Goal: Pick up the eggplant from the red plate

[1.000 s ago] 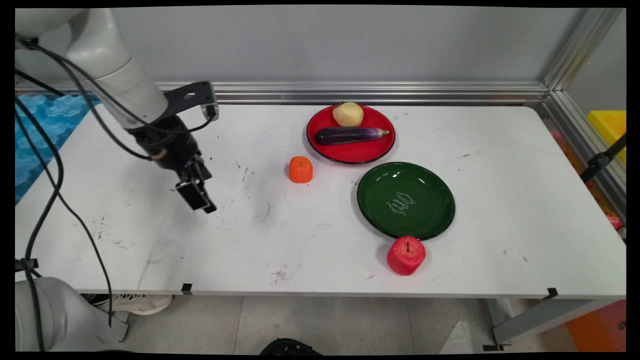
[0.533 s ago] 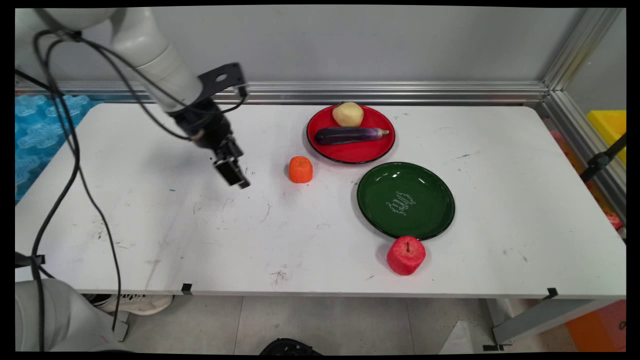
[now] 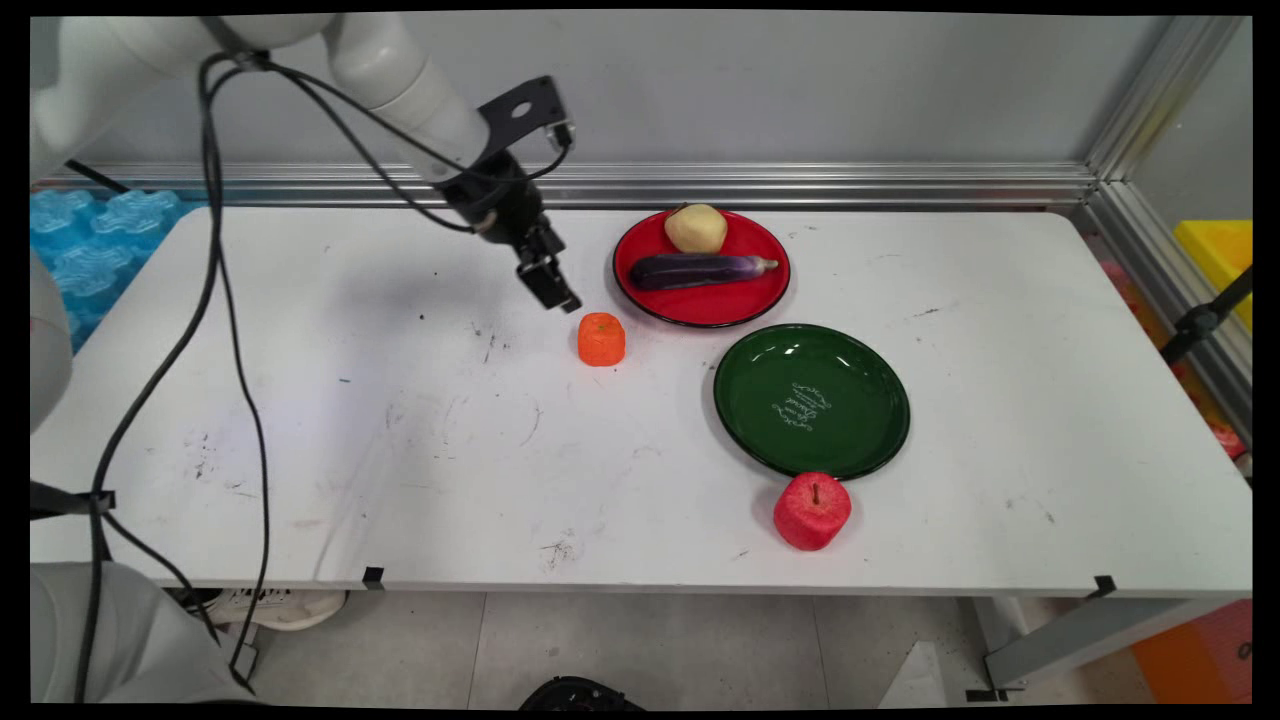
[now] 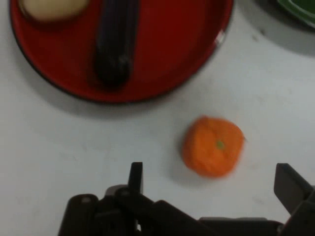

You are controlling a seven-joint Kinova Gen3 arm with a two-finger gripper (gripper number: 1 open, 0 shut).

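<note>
My gripper [image 3: 556, 290] hangs in the air just up and left of an orange [image 3: 601, 338], holding nothing. In the hand view the gripper [image 4: 211, 179] is open, its fingertips [image 4: 136, 176] spread wide, and the orange [image 4: 213, 146] lies on the white table between and just beyond them, closer to the right fingertip. Past it sits a red plate [image 4: 172, 54] bearing a purple eggplant [image 4: 116, 42] and a yellowish potato [image 4: 49, 7]. In the main view the red plate [image 3: 765, 296] is right of the gripper, with the eggplant [image 3: 700, 270] and potato [image 3: 696, 228] on it.
A dark green plate [image 3: 811, 401] with white lettering lies right of the orange, bare. A red apple [image 3: 812, 511] stands at that plate's near rim, close to the table's front edge. Black cables hang from the arm at the left. An aluminium rail runs along the back wall.
The arm has swung up and to the right across the table, carrying the gripper from the left middle to just beside the orange. Nothing on the table has moved.
</note>
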